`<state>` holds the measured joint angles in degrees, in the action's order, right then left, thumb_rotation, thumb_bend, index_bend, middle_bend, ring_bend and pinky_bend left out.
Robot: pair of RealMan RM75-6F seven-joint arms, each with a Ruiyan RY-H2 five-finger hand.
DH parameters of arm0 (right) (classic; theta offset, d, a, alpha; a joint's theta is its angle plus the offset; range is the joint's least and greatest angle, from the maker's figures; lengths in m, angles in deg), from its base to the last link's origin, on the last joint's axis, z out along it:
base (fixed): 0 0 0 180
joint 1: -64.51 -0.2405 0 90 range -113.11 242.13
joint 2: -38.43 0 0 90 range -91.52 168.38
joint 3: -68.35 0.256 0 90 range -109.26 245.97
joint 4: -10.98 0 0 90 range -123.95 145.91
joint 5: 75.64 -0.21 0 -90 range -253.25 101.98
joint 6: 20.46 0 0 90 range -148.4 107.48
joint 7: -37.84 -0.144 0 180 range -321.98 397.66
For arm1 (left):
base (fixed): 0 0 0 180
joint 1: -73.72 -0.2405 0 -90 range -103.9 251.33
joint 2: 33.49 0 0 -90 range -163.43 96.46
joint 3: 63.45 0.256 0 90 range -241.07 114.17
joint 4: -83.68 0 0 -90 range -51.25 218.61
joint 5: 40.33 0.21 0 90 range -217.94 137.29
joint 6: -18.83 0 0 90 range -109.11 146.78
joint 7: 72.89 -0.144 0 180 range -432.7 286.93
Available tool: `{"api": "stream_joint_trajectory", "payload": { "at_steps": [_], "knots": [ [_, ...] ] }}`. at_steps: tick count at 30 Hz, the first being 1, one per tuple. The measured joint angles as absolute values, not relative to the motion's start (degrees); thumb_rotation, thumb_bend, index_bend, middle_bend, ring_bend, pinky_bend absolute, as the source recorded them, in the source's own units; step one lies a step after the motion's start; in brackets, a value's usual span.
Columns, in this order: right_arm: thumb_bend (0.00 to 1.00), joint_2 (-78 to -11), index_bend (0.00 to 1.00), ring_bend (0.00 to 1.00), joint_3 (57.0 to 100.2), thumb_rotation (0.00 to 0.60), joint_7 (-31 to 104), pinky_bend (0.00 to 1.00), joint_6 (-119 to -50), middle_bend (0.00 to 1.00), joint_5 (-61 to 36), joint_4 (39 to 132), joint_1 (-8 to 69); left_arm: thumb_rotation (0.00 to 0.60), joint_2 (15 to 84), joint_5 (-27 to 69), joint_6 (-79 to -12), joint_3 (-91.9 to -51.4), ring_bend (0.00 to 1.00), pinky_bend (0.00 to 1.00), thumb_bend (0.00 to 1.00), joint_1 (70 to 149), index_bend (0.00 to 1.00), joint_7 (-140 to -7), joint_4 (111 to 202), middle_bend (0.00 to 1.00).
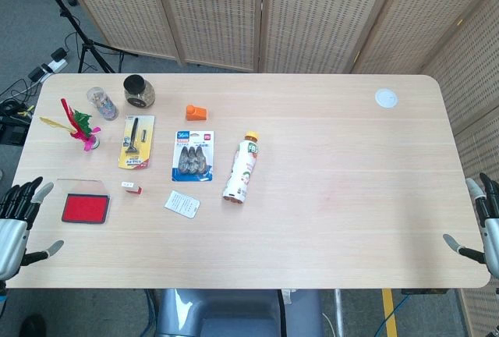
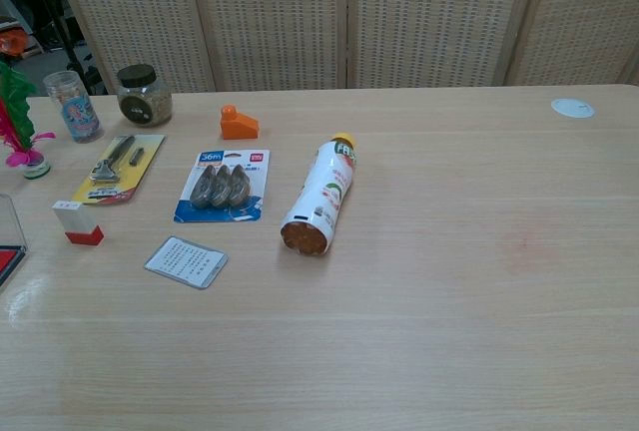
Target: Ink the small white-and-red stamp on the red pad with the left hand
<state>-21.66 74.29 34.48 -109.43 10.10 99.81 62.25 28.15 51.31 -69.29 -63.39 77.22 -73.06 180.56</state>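
Left hand (image 1: 17,216): at the table's (image 1: 327,220) near-left corner, about 8 o'clock from the table's middle — fingers spread apart, holding nothing, thumb pointing inward over the edge.
Red pad (image 1: 85,208): lid open, just at 3 o'clock of the left hand; in the chest view only its edge shows at the left border.
Stamp (image 1: 132,188): small white-and-red block standing upright on the table, near the pad at about 2 o'clock from it, apart from it and untouched.
Step in hand: reach and pick up the stamp — by my reading nothing of the task is done yet.
How to do it well: come down over the pad without brushing its raised lid, pinch the white upper part, keep the red end down, lift clear, then press flat on the red surface.
Card (image 1: 182,203): at 4 o'clock of the stamp, clear of the path.
Right hand (image 1: 482,224): at the far right edge, 4 o'clock from the table's middle, fingers apart and empty.
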Motion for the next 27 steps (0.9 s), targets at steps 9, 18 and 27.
{"api": "stream_joint_trajectory", "payload": {
  "at_steps": [9,18,27],
  "knots": [
    [0.00,-22.00,0.00,0.00,74.51,0.600,33.65,0.00,-109.76,0.00,10.04,99.27,62.24,0.600,28.18,51.24,-69.21,-63.38,0.00,0.00,0.00,77.22,0.00,-73.25,180.54,0.00],
    [0.00,-21.87,0.01,0.00,74.54,0.600,32.28,0.00,-109.81,0.00,10.22,99.20,62.21,0.600,28.50,50.22,-67.76,-63.63,0.80,0.69,0.00,77.89,0.00,-72.79,180.00,0.86],
    [0.00,-21.42,0.01,0.00,74.86,0.600,30.34,0.00,-109.80,0.00,9.56,99.12,62.36,0.600,30.58,44.11,-58.22,-65.13,0.94,0.86,0.08,81.70,0.09,-71.88,178.25,1.00]
  ]
}}
